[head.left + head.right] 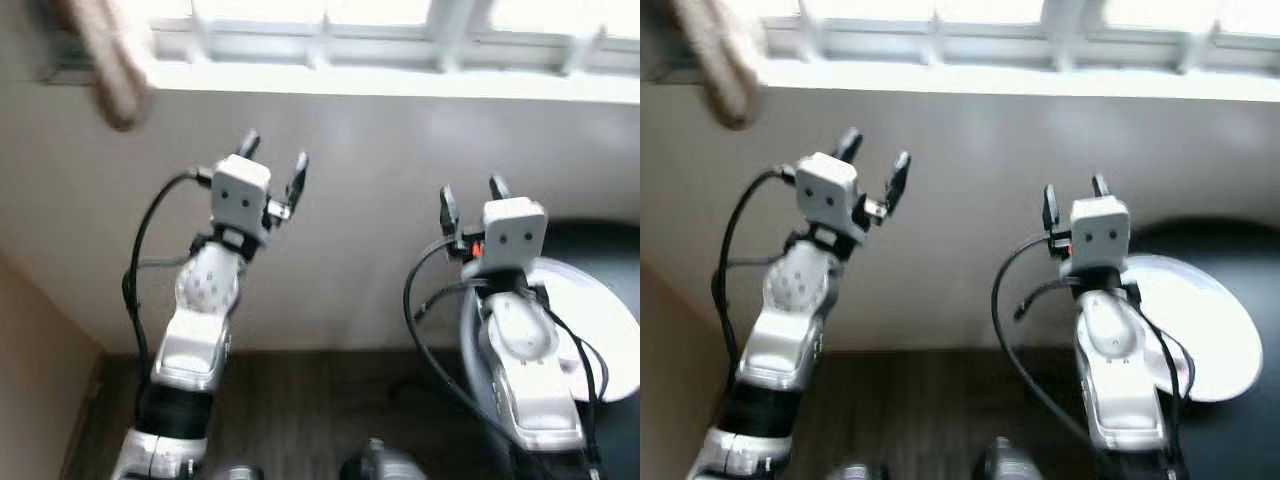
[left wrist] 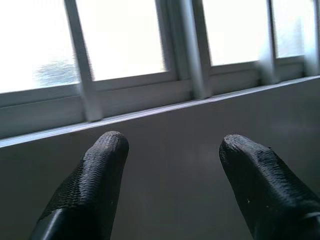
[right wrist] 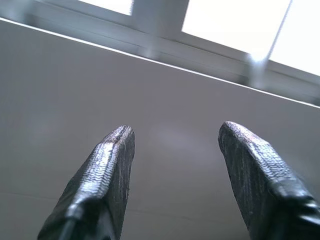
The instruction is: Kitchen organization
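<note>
A pale grey wall [image 1: 380,200] runs beneath a bright window with white frame bars [image 1: 400,30]. A beige cloth [image 1: 105,60] hangs by the window's left end. Dark wooden floor [image 1: 320,410] lies below, with a beige panel [image 1: 30,380] at its left edge.

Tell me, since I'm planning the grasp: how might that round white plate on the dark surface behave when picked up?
The round white plate looks rigid and glossy, so it would probably hold its shape but could slip between smooth jaws. Lying flat and low on the dark surface, it seems unlikely to tip or roll. If ceramic, it may chip.
</note>
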`<state>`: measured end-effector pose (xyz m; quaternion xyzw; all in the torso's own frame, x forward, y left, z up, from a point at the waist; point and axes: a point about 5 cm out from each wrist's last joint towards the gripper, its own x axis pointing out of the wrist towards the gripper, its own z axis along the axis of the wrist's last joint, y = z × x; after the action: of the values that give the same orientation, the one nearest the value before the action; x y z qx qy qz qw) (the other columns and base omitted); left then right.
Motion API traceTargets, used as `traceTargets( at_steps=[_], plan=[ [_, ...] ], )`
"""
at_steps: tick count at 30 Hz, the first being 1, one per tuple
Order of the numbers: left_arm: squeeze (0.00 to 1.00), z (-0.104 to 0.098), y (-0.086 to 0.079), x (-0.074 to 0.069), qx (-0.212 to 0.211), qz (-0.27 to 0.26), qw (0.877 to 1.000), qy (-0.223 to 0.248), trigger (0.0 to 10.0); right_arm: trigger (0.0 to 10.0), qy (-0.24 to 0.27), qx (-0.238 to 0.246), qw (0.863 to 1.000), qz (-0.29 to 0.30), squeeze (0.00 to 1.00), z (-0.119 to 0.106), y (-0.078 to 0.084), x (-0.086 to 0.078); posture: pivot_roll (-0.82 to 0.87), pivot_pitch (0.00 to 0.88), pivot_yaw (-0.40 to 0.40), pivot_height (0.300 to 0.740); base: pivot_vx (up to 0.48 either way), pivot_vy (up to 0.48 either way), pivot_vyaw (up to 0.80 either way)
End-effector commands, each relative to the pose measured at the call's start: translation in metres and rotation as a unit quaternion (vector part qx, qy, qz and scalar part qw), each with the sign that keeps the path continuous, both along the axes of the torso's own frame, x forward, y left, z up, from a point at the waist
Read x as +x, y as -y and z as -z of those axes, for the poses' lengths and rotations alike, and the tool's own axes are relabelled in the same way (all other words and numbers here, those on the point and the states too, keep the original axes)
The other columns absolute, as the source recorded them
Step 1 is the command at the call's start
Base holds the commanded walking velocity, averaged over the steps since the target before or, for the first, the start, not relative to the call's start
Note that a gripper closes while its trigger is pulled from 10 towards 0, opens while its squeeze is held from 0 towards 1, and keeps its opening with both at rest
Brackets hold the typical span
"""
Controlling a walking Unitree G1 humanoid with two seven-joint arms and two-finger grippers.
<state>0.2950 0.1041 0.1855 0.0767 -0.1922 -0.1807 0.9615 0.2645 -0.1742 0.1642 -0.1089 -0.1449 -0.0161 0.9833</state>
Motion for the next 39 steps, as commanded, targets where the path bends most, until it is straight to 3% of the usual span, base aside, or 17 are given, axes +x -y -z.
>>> traceTargets(
  at_steps=[1,5,11,13,16,25,39],
  plan=[
    [0.0,-0.004,-0.003,0.001,0.006,-0.003,1.0,0.008,10.0,10.0,0.005,0.003,1.0,-0.004,0.0,-0.003,-0.004,0.001,-0.01,0.0,-0.059,0.74,0.0,0.0,-0.8],
    [0.0,-0.004,-0.003,0.001,0.007,-0.003,1.0,0.007,10.0,10.0,-0.009,-0.012,1.0,-0.007,0.0,0.002,-0.005,0.002,-0.01,0.0,-0.059,0.74,0.0,0.0,-0.8],
    [0.0,-0.003,-0.003,0.002,0.008,-0.002,1.0,0.004,10.0,10.0,-0.05,-0.061,0.997,-0.025,0.0,0.01,-0.007,0.016,-0.01,0.0,-0.059,0.74,0.0,0.0,0.0],
    [0.0,-0.002,-0.002,0.002,0.008,-0.002,1.0,0.003,10.0,10.0,-0.105,-0.091,0.989,-0.045,0.0,0.025,-0.011,0.023,0.0,0.0,-0.055,0.74,0.0,0.0,0.0],
    [0.0,-0.002,-0.002,0.002,0.007,-0.003,1.0,0.003,10.0,10.0,-0.142,-0.102,0.984,-0.042,0.0,0.036,-0.009,0.026,0.01,0.0,-0.058,0.74,0.0,0.0,0.0],
    [0.0,-0.001,-0.002,0.003,0.007,-0.006,1.0,-0.001,10.0,10.0,-0.214,-0.172,0.96,-0.055,0.0,0.059,-0.013,0.026,0.01,0.0,-0.061,0.74,0.0,0.0,0.0],
    [0.0,0.003,0.0,0.003,0.004,-0.003,1.0,-0.006,10.0,10.0,-0.285,-0.192,0.939,-0.024,0.0,0.075,-0.008,0.02,0.0,0.0,-0.063,0.74,0.0,0.0,0.0]
  ],
)
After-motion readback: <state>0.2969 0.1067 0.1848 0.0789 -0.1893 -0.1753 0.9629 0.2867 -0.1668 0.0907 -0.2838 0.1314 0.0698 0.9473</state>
